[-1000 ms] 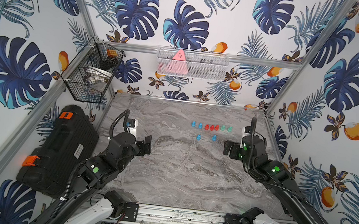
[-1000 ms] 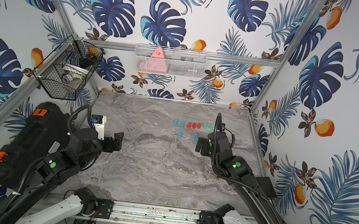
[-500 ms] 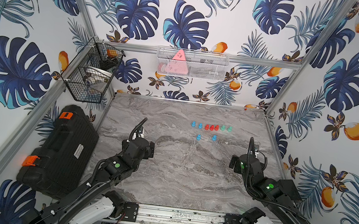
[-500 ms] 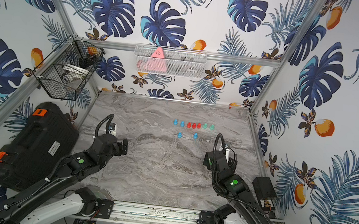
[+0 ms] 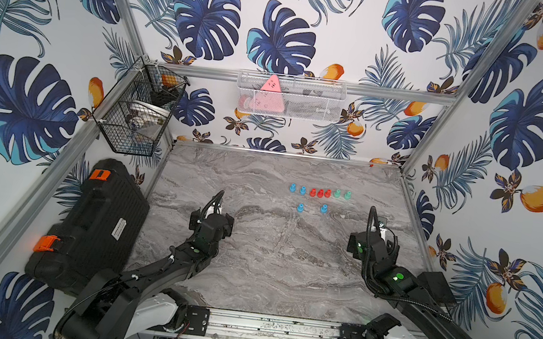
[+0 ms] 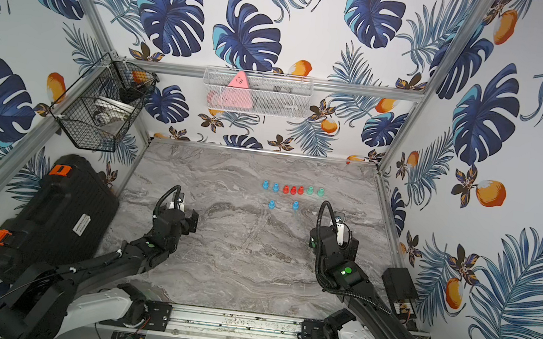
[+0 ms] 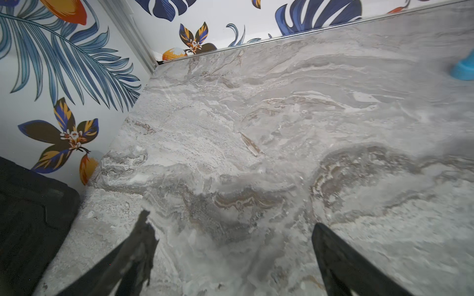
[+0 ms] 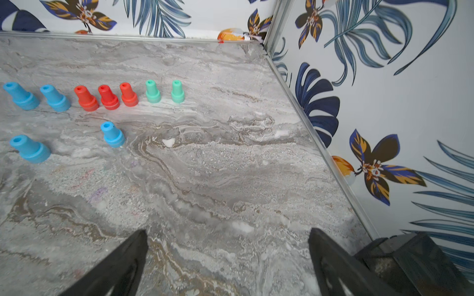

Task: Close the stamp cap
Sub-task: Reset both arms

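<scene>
1. The left gripper (image 7: 232, 221) and the right gripper (image 8: 228, 233) are both seen wide open, and nothing is held.
2. A blue stamp (image 8: 112, 134) is stood upright on the table (image 8: 230, 166), just in front of a row (image 8: 109, 98) of seven.
3. It is found ahead of the right gripper, toward the middle, so the right arm is judged nearer.
4. A loose cap cannot be made out.

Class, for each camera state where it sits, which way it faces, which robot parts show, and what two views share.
Top views: high over the near edge, looking down on the table; left arm and right arm show.
Left wrist: on its arm, facing the far left corner; left tool open.
Right wrist: on its arm, facing the stamps; right tool open.
Shared: top views and right wrist show nine stamps.
</scene>
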`<state>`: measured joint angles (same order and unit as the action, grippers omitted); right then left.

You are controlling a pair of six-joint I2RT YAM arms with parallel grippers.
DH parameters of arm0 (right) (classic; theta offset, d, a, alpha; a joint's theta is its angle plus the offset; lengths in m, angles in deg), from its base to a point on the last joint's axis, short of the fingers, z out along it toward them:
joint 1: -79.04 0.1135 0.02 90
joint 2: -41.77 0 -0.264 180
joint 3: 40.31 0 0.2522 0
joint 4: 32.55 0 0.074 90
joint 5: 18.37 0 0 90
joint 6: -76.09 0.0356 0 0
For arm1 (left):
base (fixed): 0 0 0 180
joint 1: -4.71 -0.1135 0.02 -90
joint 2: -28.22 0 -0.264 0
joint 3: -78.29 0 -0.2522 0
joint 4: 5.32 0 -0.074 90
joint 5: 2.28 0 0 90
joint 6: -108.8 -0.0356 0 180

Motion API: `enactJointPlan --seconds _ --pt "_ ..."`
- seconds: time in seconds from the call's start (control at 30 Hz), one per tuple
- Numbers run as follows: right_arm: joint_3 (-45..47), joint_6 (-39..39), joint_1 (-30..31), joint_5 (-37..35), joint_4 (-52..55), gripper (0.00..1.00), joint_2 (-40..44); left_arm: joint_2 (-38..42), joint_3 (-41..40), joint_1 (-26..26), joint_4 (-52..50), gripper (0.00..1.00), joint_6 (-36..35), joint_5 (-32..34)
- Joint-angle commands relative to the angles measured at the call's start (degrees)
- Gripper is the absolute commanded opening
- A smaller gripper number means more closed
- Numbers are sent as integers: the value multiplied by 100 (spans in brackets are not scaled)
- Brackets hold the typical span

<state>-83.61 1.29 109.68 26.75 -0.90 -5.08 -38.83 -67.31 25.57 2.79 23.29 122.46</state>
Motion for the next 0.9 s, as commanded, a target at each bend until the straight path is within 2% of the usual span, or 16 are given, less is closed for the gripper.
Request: enactJointPlan --seconds 0.0,0.07,0.2,0.27,0.33,0.43,0.53,0.63,0.7,0.83,0.87 --pt "651 -529 -5 -173 -1082 100 155 -507 49 -215 1119 99 -45 3" --pt "1116 -505 -9 -202 -1459 100 257 -899 89 -263 1396 99 -159 -21" --pt "1419 -359 -12 35 -1782 100 444 -1407 116 -425 1882 99 -290 147" --pt "1705 -572 -31 34 -2464 100 296 -1497 133 -533 2023 99 -231 160" --pt "1515 -376 -38 119 -2091 100 108 -1586 159 -654 2165 99 -226 67" --pt "1450 -430 -64 -11 -2313 100 -247 -1742 99 -842 2603 99 -251 -17" --pt "1444 -587 -175 41 -2631 100 -470 -1947 38 -969 2997 99 -454 -454" --pt "1473 -645 -416 151 -3087 100 -701 -2371 54 -986 3438 99 -621 -817" --pt "1406 -629 -775 444 -3210 100 -911 -2422 132 -1124 3293 99 -584 -1100" --pt "1092 -525 -1362 1125 -3094 100 -1459 -2446 55 -1245 3446 99 -426 -1115" --pt "1042 -477 -1414 1091 -3213 100 -1626 -2472 74 -1250 3464 99 -434 -1131"
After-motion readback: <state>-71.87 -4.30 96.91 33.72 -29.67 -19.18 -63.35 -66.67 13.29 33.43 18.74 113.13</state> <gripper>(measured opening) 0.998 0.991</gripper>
